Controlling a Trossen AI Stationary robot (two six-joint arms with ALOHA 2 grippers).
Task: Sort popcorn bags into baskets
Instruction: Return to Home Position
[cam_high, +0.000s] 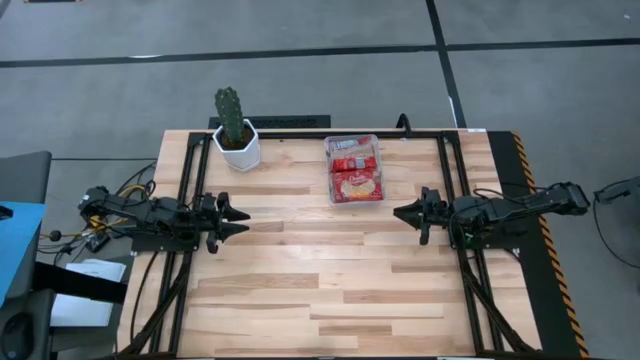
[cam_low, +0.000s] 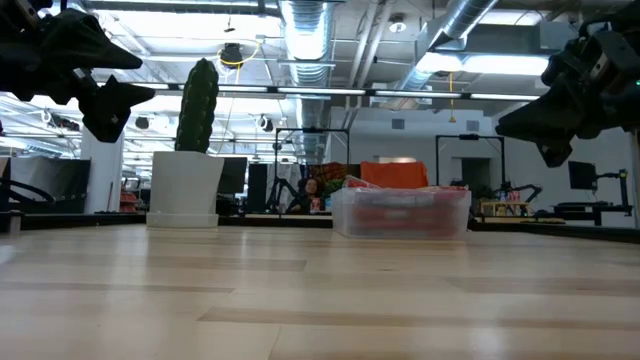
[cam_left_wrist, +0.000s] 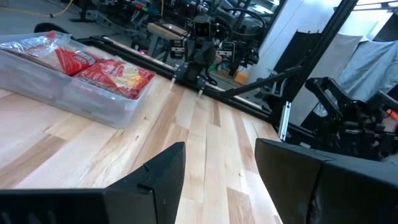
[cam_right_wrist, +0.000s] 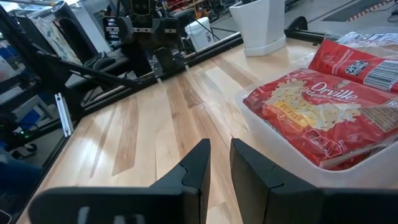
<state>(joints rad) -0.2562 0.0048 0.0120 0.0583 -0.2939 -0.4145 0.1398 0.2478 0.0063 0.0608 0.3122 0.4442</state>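
Note:
Several red popcorn bags (cam_high: 355, 172) lie flat in the clear plastic tray (cam_high: 379, 165) near the table's far edge. The top one shows a yellow popcorn picture (cam_right_wrist: 311, 106); others show white label panels. In the low view the tray (cam_low: 400, 215) rests on its base on the wood. My left gripper (cam_high: 243, 221) hovers open above the table's left middle, pointing right. My right gripper (cam_high: 398, 212) hovers above the right middle, pointing left, its fingers shut to a thin slit (cam_right_wrist: 220, 152). Both are empty and clear of the tray.
A white pot with a green cactus (cam_high: 236, 140) stands at the far left of the table, left of the tray. Black rails run along the table's left, right and far sides. Bare wood lies between the two grippers and toward the near edge.

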